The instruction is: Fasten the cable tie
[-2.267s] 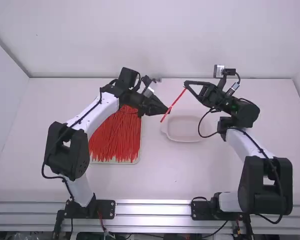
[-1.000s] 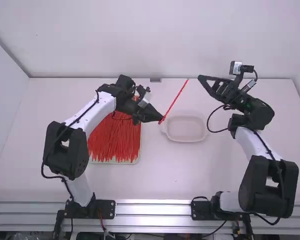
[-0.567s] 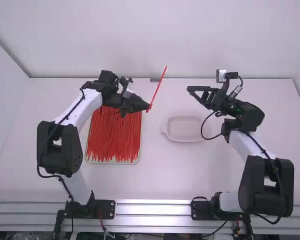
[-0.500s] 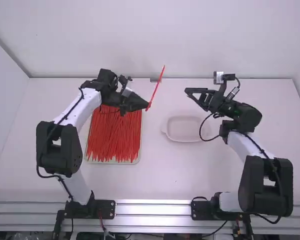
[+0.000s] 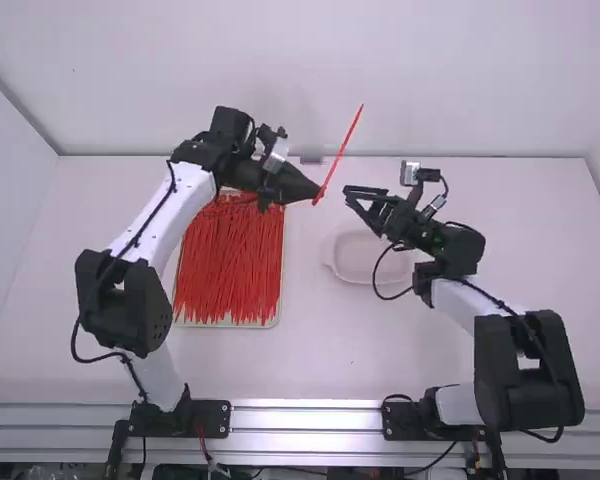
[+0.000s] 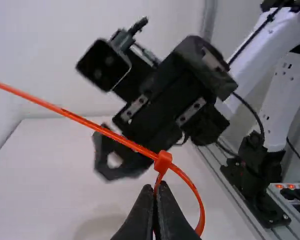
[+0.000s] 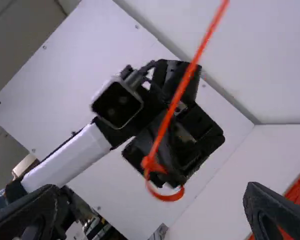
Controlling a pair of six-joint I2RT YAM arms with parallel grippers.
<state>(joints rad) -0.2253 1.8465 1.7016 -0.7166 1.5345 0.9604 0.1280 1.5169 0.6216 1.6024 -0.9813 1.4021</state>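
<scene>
Jaws of left gripper [image 6: 154,191] pinch cable tie [image 6: 163,161] loop.

You've got one looped cable tie [image 5: 340,150], one heap of loose red ties [image 5: 230,265], too many to count, one tray [image 5: 220,322] and one white dish [image 5: 352,260].

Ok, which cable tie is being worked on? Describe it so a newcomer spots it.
From the pile of red ties on the table's left side, follow the left arm to the left gripper. The cable tie pinched there stands in the air, tail pointing up, a small loop through its head, unlike the loose flat ones.
</scene>
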